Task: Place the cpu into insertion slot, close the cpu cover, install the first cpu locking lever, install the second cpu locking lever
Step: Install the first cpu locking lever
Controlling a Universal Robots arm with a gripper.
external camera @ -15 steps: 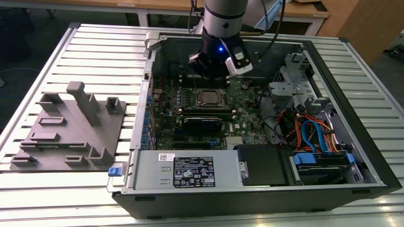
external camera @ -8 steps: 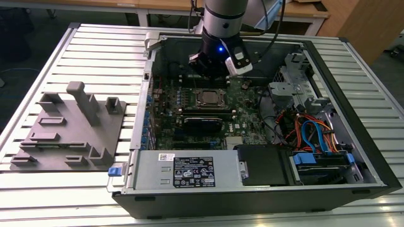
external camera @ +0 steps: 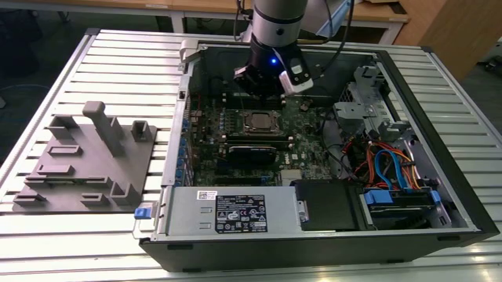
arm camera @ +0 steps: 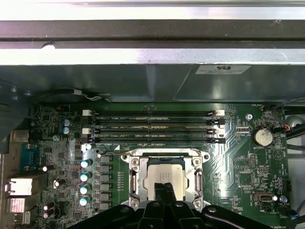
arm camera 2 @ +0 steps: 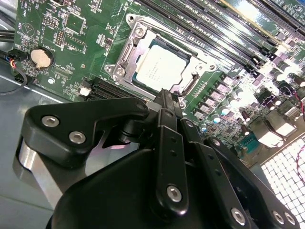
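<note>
Cpu (arm camera 2: 159,67) sits in the insertion slot (arm camera 2: 187,82), cpu cover (arm camera 2: 125,56) lying flat round it, on the green mobo (arm camera: 238,157) inside the open PC case (external camera: 439,147). Hand (arm camera 2: 167,98) is over the socket's edge, fingers pinched together, nothing btwn them. Case stands on the slatted worktop (external camera: 117,64).

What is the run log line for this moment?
silver-grey square cpu: seated | thin silver metal cpu cover: down around it | black claw: shut, at cover's edge

Upright arm (external camera: 276,20) points the gripper (arm camera 2: 167,95) downward, fingers (arm camera 2: 164,119) pressed together
</note>
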